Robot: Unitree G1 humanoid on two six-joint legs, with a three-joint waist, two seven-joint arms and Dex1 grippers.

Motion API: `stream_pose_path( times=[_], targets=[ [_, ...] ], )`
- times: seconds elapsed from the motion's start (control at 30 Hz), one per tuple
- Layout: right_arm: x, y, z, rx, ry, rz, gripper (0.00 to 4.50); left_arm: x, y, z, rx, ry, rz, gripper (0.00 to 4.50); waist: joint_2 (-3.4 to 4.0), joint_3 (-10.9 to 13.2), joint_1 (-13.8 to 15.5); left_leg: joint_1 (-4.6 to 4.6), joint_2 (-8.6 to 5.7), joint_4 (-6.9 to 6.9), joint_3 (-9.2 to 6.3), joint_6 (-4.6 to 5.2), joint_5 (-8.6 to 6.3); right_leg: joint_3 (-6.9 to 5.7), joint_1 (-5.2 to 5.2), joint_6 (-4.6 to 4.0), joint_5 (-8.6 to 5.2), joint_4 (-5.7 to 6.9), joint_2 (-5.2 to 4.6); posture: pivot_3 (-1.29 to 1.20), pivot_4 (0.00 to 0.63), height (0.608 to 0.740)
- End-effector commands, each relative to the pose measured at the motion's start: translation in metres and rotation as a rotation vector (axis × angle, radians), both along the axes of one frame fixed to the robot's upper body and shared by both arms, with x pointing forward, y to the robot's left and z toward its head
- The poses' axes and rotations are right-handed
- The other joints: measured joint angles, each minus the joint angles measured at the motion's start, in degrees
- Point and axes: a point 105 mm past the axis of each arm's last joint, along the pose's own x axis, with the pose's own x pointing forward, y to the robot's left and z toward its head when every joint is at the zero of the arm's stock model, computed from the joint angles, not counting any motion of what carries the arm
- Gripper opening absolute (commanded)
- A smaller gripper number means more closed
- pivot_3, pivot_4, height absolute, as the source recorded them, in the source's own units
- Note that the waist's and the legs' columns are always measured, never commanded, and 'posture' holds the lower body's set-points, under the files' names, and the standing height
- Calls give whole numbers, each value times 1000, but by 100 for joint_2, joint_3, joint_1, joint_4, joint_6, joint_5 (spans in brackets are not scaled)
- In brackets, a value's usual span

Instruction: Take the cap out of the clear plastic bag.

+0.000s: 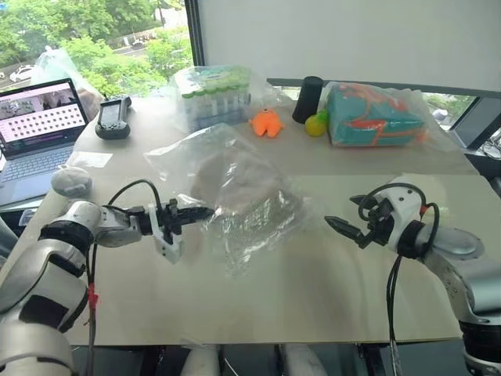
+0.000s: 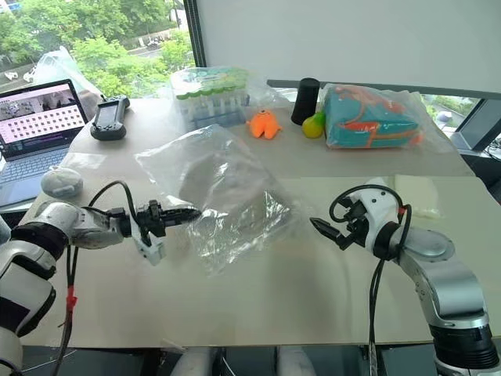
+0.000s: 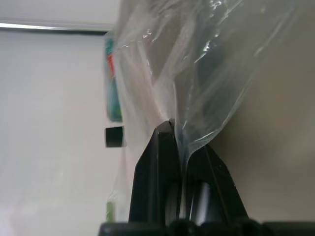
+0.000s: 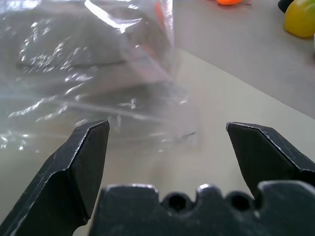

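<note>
Bag (image 1: 235, 188) edge between left gripper (image 1: 205, 211) jaws

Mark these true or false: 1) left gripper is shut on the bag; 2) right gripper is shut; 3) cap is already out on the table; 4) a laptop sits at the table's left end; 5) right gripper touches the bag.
1) True: the left gripper is shut on an edge of the clear plastic bag.
2) False: the right gripper is open, jaws wide apart.
3) False: the cap is inside the bag.
4) True: the laptop is open there.
5) False: the right gripper hangs apart from the bag, over bare table.
</note>
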Motion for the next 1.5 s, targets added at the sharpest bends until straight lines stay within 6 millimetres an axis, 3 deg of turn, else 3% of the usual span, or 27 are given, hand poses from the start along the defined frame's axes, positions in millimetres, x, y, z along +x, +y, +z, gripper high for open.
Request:
stream_pose_path(
  times=[0.03, 0.3, 0.43, 0.7, 0.87, 1.0, 1.3, 1.5],
  targets=[
    [-3, -3, 14, -17, -48, -7, 4500, -2, 20, -8, 89, -76, -43, 108, -9, 5, 5, 0, -1, 0, 0, 0, 0, -1, 0, 1, -1, 2, 0, 0, 150, 740],
    [-3, 1, 9, -22, -34, 6, 4500, 10, 40, -7, 44, -154, 82, 108, -13, 7, -15, 23, 4, 6, 0, -7, 5, -5, 5, 40, -24, 33, 4, 0, 150, 740],
    [-1, 3, 9, -22, -32, 17, 4500, 8, 42, -7, -3, -126, 121, 1727, -16, 9, -12, 22, 5, 8, 0, -10, 7, -5, 4, 38, -23, 36, 5, 0, 150, 740],
    [4, 10, 8, -26, -20, 62, 4500, 9, 53, 5, -85, -125, 208, 4429, -22, 12, 7, 10, 2, 14, 0, -10, 7, -6, 2, 2, -1, 29, 1, 0, 150, 740],
    [6, 12, 9, -27, -19, 82, 4500, 13, 61, 26, -207, -110, 312, 4429, -23, 12, -8, 11, 4, 14, 1, -10, 7, -8, 0, -2, 1, 34, 2, 0, 150, 740],
    [8, 13, 7, -34, -11, 96, 4500, 4, 70, 46, -323, -89, 346, 4429, -23, 13, -13, 10, 5, 14, 1, -10, 7, -8, 1, -5, 3, 31, 0, 0, 150, 740],
    [10, 21, 13, -39, -8, 168, 4500, -5, 80, 67, -632, -26, 530, 4429, -22, 12, -24, 16, 21, 21, 9, -9, 8, -13, 2, -15, 8, 44, -1, 0, 150, 740],
    [14, 23, 14, -35, -18, 166, 4500, 32, 109, 61, -1003, 94, 938, 4429, -21, 12, -2, 18, 25, 41, 11, -8, 8, -21, 12, -15, 8, 51, 0, 0, 150, 740]
  ],
)
